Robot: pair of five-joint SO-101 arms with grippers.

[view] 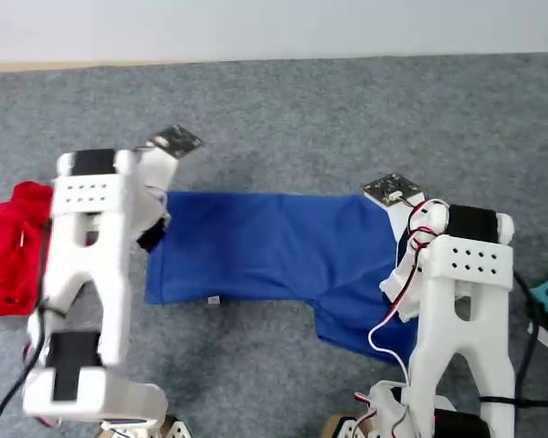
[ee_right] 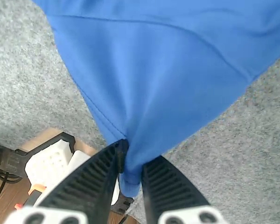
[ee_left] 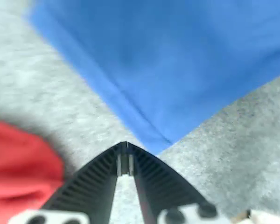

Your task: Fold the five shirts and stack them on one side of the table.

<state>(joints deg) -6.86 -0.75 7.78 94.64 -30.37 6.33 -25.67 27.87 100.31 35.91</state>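
Pinching blue shirt [ee_right: 149, 93], right jaws clamped, left jaws closed, empty

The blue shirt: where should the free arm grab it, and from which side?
Best guess: the hemmed corner lying flat on the mat just ahead of the shut left gripper, approached from the blue shirt's outer side. That corner points outward with bare mat around it, while the right gripper pinches the opposite end.
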